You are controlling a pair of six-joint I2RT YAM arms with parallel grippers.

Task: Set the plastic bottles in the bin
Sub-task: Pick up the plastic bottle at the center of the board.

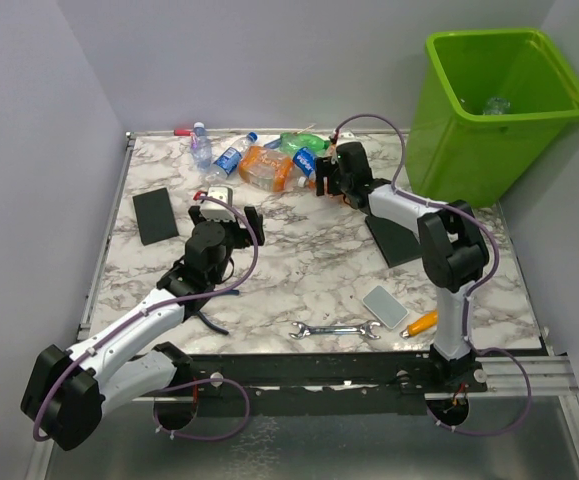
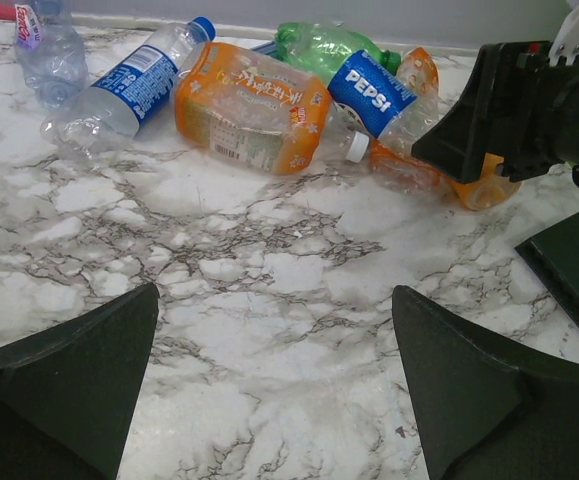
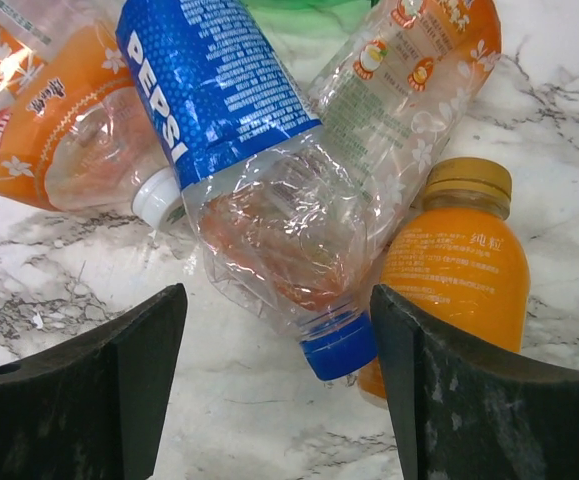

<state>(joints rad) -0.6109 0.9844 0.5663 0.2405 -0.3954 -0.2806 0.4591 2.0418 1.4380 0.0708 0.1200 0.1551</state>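
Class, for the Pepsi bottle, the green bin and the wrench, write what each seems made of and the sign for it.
Pepsi bottle: thin clear plastic, glossy; its wall is creased and see-through.
Bin: likely moulded plastic, smooth and bright; one even lime colour, rolled rim.
Wrench: probably metal, by its silvery sheen.

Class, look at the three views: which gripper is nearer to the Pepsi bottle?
Right. The right gripper is at the Pepsi bottle, fingers either side of its capped end. The left gripper sits back over bare table, the bottle well ahead of it.
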